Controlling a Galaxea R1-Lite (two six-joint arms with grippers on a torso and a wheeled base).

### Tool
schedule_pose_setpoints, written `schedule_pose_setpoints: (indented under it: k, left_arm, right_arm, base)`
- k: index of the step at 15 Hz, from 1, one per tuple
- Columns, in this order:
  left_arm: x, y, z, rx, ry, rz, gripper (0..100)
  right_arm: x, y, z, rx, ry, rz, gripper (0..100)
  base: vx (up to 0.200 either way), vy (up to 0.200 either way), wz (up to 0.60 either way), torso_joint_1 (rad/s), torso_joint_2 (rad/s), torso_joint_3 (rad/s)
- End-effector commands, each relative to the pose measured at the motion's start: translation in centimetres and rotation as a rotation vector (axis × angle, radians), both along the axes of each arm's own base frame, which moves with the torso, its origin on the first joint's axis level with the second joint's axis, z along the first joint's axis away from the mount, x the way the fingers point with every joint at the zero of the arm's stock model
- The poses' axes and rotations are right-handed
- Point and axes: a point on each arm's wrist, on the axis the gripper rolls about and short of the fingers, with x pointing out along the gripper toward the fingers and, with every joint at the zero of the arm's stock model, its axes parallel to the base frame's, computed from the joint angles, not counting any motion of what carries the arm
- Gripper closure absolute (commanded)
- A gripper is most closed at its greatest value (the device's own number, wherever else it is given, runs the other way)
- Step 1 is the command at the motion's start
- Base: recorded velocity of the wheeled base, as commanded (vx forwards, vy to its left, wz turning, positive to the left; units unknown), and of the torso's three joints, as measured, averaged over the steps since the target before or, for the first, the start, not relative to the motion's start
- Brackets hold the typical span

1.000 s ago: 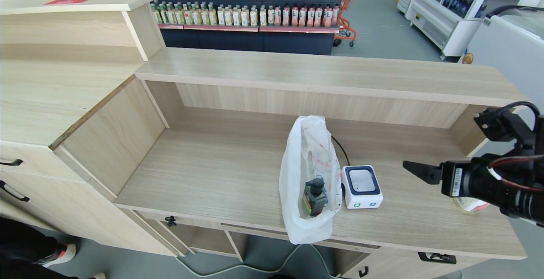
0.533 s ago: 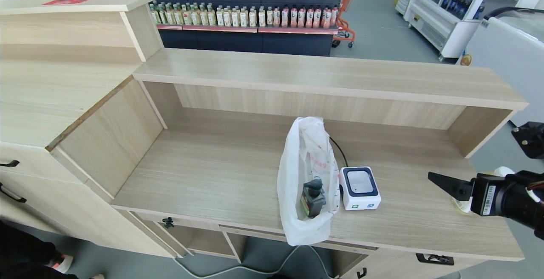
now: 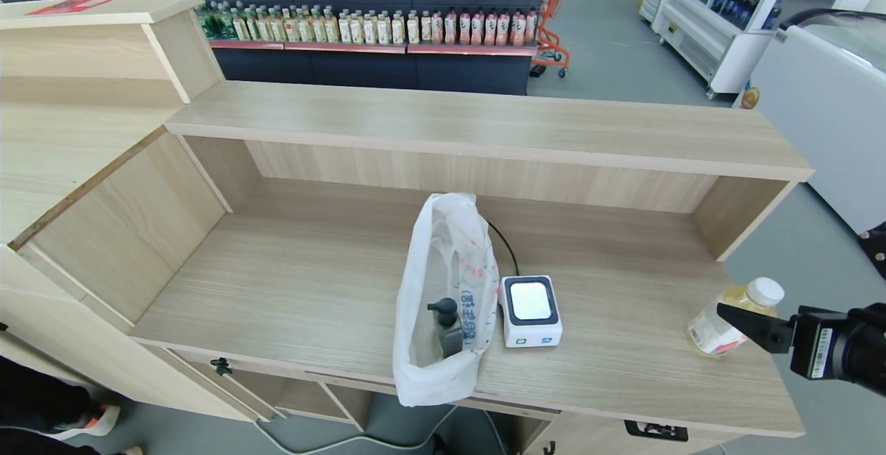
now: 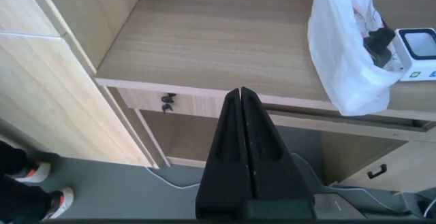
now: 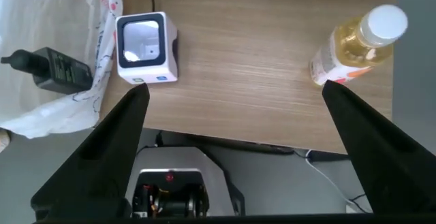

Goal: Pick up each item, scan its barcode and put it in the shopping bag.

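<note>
- Right gripper [image 5: 235, 91]: jaws wide open, empty, off the counter [image 3: 623, 351] front, right of the barcode scanner [image 3: 530, 309].
- Left gripper [image 4: 240, 93]: jaws pressed together, empty, well left of scanner.
- Target: yellow drink bottle [image 3: 727, 320], white cap, standing well right of scanner.
- Shopping bag [image 3: 443, 261] touches scanner's left side; black pump bottle [image 3: 448, 323] inside.
- Step, likely: grasp bottle. Straddle the body below the cap, close gently, leave the label clear, don't tip it.
</note>
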Motion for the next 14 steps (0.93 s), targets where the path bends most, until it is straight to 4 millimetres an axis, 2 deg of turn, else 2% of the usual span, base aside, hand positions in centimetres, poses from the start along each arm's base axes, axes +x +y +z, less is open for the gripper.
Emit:
schedule_pose_setpoints:
  k: [1,3,8,12,14]
  left_arm:
    - [0.01,0.0,0.0,0.0,0.001,0.0,100]
    - [0.0,0.0,0.0,0.0,0.0,-0.001,100]
    - [0.0,0.0,0.0,0.0,0.0,-0.001,100]
    - [0.0,0.0,0.0,0.0,0.0,0.0,100]
    - [0.0,0.0,0.0,0.0,0.0,0.0,100]
  right_arm:
    - [-0.42,-0.07,-0.13,0.001,-0.004,0.001,0]
    - [-0.53,-0.09,-0.15,0.001,-0.005,0.001,0]
    - [-0.59,-0.1,-0.04,0.001,-0.012,0.001,0]
    - [-0.72,-0.13,-0.39,0.0,0.002,0.001,0]
    - [-0.69,-0.12,-0.5,-0.001,0.007,0.001,0]
  base:
    - [0.0,-0.2,0.0,-0.002,0.0,0.002]
    - [0.0,-0.2,0.0,0.0,0.0,0.002]
    - [0.0,0.0,0.0,0.0,0.0,0.0]
    - [-0.2,0.0,0.0,0.01,0.0,-0.001]
    - [0.0,0.0,0.0,0.0,0.0,0.0]
